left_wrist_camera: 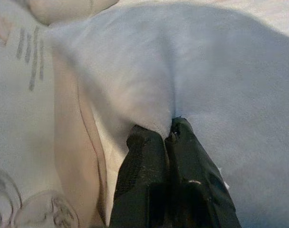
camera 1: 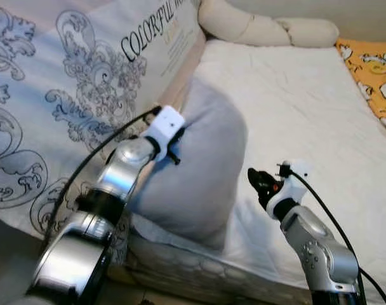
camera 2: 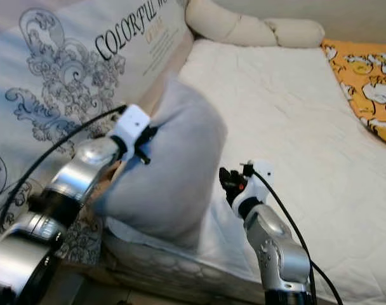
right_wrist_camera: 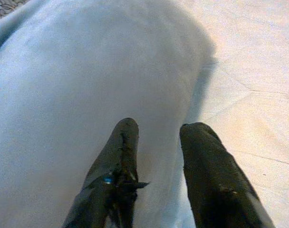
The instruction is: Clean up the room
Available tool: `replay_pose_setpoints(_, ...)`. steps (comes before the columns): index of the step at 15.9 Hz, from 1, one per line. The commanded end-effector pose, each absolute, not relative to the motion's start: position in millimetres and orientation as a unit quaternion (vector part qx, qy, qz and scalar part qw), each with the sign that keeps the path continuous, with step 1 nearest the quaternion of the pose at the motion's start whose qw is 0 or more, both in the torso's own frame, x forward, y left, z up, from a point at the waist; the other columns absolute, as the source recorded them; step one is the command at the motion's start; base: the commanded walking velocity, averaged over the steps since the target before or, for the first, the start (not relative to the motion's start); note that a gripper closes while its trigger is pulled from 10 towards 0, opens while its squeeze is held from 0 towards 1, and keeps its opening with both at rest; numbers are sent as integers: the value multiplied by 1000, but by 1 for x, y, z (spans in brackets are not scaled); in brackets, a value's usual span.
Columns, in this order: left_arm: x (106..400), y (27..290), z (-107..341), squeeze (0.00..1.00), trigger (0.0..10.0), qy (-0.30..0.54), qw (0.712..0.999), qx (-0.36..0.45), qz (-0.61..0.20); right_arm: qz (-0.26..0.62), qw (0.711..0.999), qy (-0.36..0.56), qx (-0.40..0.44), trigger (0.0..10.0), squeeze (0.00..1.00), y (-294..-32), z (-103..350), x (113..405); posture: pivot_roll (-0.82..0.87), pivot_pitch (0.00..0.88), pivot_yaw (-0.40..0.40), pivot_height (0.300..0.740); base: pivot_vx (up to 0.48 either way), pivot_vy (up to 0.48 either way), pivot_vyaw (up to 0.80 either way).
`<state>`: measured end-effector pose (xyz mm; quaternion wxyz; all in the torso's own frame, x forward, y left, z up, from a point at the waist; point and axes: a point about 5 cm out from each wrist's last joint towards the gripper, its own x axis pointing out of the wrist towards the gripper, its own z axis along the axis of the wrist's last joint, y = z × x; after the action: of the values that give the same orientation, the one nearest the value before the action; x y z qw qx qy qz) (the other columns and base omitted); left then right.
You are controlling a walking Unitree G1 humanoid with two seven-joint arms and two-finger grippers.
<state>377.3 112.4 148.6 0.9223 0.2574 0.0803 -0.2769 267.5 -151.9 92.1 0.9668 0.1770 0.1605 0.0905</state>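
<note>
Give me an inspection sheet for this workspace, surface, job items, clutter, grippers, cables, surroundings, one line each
Surface: white quilted mattress, bare over most of its top.
Job's things: grey pillow at the mattress's near left corner.
Clutter: orange patterned cloth at the right edge; cream bolster at the far end.
Grippers: left gripper shut on a fold of the pillow; right gripper open beside the pillow.
Cables: black cables along both arms.
Surroundings: printed "COLORFUL" cover standing left of the bed.

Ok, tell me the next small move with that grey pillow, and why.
Probably bring the right gripper in to pinch the grey pillow. The left gripper is shut on a fold of its fabric, while the right one is open and aimed at the pillow's side near the white mattress, so the pillow is held at one point.
</note>
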Motion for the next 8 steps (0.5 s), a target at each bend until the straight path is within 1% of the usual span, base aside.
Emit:
replay_pose_setpoints(1,383,110,159,0,10000,55,918,280,-275,79,970,154,172,10000,1000,-156,94,268,-155,0,48,740,0,0,0)
replay_pose_setpoints(4,393,103,165,0,10000,46,908,311,-276,95,970,145,171,10000,1000,-158,98,264,-185,0,63,740,0,0,0)
replay_pose_setpoints(6,401,107,175,0,10000,35,904,338,-262,182,964,120,152,10000,1000,-150,110,258,-202,0,73,740,0,0,0)
replay_pose_setpoints(7,402,108,177,0,10000,33,903,341,-259,192,963,117,150,10000,1000,-149,112,257,-203,0,74,740,0,0,0)
replay_pose_setpoints(8,406,115,186,0,10000,28,903,351,-245,214,960,116,139,10000,1000,-150,115,254,-207,0,79,740,0,0,0)
